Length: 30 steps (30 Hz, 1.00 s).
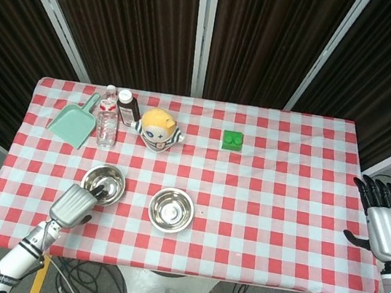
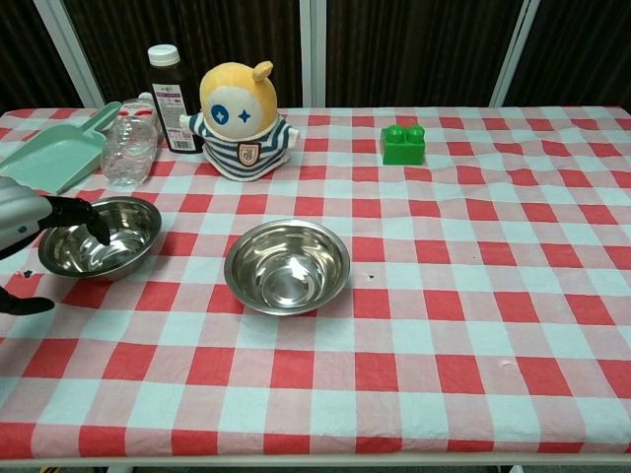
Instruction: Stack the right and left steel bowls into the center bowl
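Steel bowls: two, left bowl, center bowl; left robot hand reaching in.

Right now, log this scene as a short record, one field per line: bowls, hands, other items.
left bowl: steel bowl at table's left, upright, not yet stacked
center bowl: steel bowl, empty, upright
right bowl: none visible on the right side
left hand: left hand at the left bowl's near rim, fingers reaching into it; grip unclear
right hand: right hand open, off the table's right edge
other items: dustpan, water bottle, dark bottle, plush toy, green block
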{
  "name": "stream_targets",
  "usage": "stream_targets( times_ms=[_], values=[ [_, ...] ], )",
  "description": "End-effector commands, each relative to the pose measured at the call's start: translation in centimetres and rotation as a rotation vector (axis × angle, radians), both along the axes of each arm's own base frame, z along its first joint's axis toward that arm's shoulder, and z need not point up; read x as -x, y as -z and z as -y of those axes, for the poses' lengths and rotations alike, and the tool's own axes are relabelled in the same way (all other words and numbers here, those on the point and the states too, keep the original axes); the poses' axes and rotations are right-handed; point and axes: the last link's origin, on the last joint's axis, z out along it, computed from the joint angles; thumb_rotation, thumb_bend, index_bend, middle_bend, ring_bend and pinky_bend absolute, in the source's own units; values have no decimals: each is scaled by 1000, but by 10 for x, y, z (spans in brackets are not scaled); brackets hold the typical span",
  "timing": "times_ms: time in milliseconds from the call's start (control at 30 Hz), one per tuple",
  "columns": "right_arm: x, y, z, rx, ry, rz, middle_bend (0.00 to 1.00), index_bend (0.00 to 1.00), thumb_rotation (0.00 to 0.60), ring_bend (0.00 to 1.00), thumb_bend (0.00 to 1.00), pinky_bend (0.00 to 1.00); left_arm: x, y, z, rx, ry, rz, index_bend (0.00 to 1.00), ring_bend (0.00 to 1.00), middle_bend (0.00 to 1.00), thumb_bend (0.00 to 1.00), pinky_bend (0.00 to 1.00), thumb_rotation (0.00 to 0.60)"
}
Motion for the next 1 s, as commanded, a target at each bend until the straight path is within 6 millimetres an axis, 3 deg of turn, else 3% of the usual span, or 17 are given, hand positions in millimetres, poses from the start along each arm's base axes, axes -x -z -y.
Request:
stream_targets(
  times_ms=[33, 400, 1000],
  values=[
    [1, 0, 1, 0, -2, 4, 25, 10, 600, 0, 66, 0, 5, 6, -4, -15, -6, -34, 389, 821, 409, 189, 861, 600],
    [8, -2, 4, 0, 7, 12, 30, 10, 600, 0, 67, 0, 18, 16, -9, -20, -44, -104, 413, 830, 428, 227, 870, 600],
    [15, 0, 8, -11, 27, 7, 32, 10, 600, 0, 68, 0, 14, 30, -29, -32, -8, -103, 501, 869, 538, 284, 901, 600]
  ],
)
